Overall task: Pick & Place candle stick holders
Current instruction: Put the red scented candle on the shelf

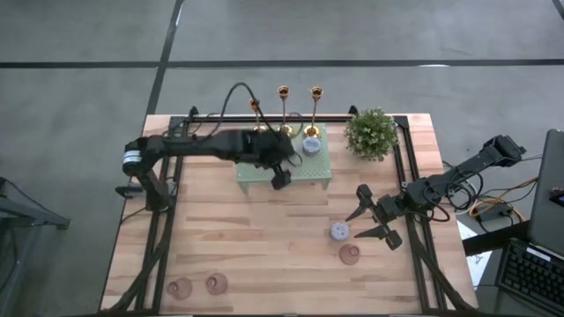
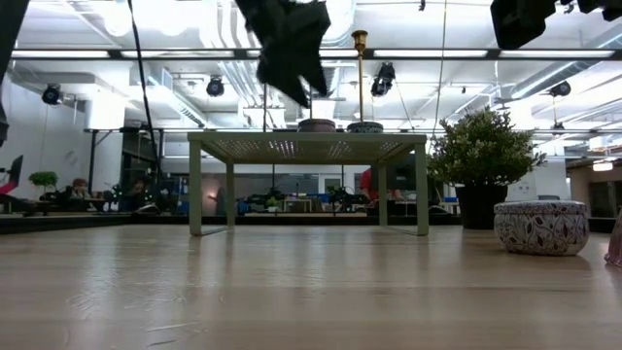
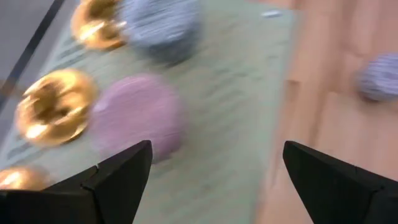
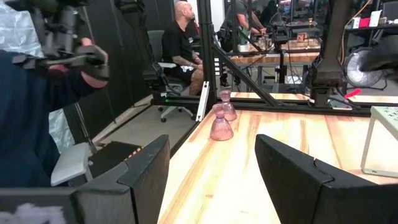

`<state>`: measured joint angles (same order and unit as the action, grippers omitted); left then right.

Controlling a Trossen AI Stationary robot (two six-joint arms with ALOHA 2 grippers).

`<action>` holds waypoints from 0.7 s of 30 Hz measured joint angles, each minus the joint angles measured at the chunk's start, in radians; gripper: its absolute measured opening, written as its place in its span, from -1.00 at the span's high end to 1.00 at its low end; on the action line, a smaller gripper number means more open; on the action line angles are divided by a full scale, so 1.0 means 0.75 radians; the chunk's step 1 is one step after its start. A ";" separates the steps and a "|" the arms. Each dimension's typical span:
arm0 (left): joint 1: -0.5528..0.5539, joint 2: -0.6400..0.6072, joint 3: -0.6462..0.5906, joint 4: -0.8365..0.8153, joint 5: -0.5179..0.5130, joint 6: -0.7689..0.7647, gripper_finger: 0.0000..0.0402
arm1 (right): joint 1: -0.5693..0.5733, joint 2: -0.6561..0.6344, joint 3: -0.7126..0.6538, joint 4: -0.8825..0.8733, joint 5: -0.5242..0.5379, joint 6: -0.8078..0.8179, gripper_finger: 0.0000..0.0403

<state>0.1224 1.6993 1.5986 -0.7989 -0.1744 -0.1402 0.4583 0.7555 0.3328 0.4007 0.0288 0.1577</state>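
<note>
stand [image 1: 264, 173] holds gold candlesticks [image 1: 284, 93], pastel holders [image 1: 311, 146].

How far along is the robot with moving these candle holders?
About a third, judging by the layout. Already on the pale green stand: three gold candlesticks and two small cups, one pink, one pale blue. Nothing is in hand: the left gripper hovers over the stand, jaws open and empty; the right gripper waits open. Left on the table: a blue cup, a pink one and two pink ones at the near-left corner.
</note>
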 joint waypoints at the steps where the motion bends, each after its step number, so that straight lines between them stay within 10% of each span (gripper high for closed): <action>1: -0.031 0.000 0.000 0.021 0.001 0.020 -0.82 | 0.000 0.000 0.000 -0.001 0.000 0.000 -0.13; 21: -0.383 0.127 -0.246 0.984 0.171 0.347 -0.82 | 0.000 -0.052 0.021 -0.004 -0.016 0.054 -0.13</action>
<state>-0.1646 1.7948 1.4144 -0.0610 -0.0465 0.1200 0.4583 0.7165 0.3489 0.3975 0.0167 0.1979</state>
